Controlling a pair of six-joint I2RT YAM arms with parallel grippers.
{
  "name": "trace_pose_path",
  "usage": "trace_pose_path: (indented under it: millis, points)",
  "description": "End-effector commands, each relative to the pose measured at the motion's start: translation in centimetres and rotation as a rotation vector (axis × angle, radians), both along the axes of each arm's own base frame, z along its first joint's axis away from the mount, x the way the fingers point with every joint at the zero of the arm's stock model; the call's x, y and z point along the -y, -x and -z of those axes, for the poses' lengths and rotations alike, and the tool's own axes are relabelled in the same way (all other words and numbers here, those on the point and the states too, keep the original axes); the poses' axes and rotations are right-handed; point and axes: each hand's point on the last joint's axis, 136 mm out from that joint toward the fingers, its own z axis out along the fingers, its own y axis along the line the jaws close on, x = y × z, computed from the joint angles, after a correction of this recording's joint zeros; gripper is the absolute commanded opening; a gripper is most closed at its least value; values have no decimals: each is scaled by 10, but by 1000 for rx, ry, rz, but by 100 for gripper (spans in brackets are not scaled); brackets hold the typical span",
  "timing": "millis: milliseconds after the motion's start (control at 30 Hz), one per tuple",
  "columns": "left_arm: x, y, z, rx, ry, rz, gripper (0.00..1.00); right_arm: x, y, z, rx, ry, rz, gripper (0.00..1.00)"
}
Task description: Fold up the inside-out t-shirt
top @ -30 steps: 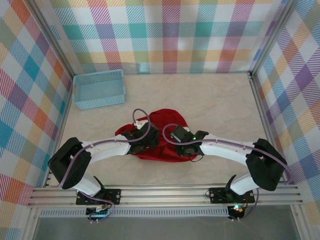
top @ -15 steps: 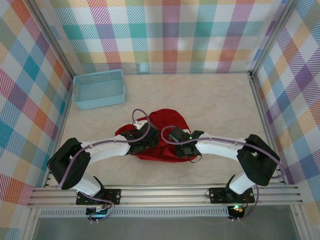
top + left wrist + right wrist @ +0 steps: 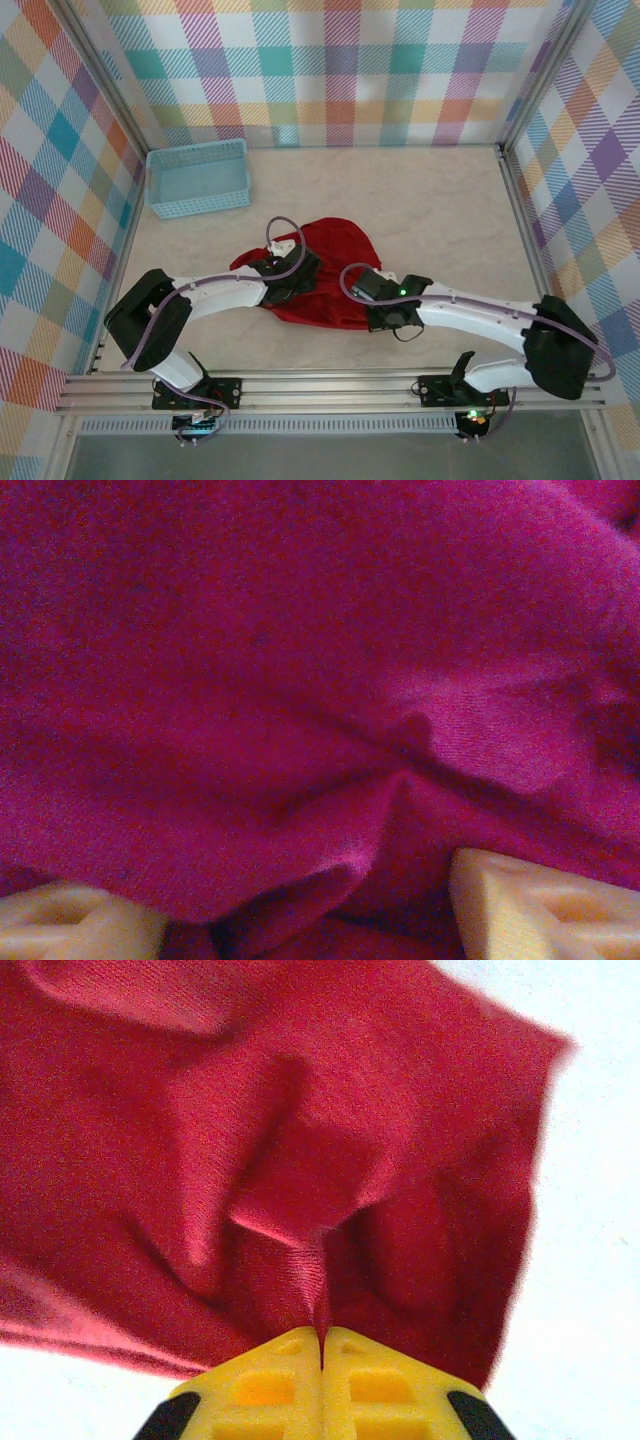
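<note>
Plaid walls (image 3: 330, 70) box in a pale desk (image 3: 440, 220). The red shirt (image 3: 335, 245) lies crumpled near its middle, between the two arms and well apart from the blue basket (image 3: 198, 178) at the far left.

The right end effector (image 3: 322, 1348) has its fingers pressed together on a thin ridge of cloth near the shirt's right edge. It is a slight pinch, one raised crease running into the seam between them. The left end effector (image 3: 300, 920) sits low against the shirt's left part with its fingers apart. Cloth drapes across the gap and over one finger, with nothing clamped.

The weak point, as I judge it, is that slim right-hand pinch. A quick lift or a sideways tug could let the crease slide out and drop the cloth back in a heap. It may also hold only one layer, so a pull would peel the shirt open unevenly instead of spreading it.

On the left, closing where it sits could gather a wad of several layers — that would bunch the shirt further rather than flatten it. The shirt is so crumpled that I cannot tell hem from sleeve or neck, so either arm may be working the wrong edge.

Both arms crowd the same small heap, and a careless inward move could knock them together.
</note>
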Motion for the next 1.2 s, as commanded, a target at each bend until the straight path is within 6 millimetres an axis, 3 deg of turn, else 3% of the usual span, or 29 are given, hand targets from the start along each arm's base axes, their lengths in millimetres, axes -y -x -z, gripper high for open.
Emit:
trace_pose_path:
  millis: [0,133,333,433,767,1167]
  points:
    - [-12,1,0,-2,-57,-48,70,40,25,11,-59,85,103,5]
    - [-13,0,-1,1,-59,-54,70,43,34,6,-75,33,135,6]
    - [-10,1,-1,-2,-48,-39,70,33,24,-18,-2,-56,108,35]
    - [-7,1,-1,-3,-37,-30,70,27,14,-28,35,-69,94,38]
    - [-7,3,-2,-5,-30,-24,70,14,-4,5,-56,-118,132,38]
    - [-7,3,0,-4,-35,-23,71,14,-1,26,-130,-87,131,31]
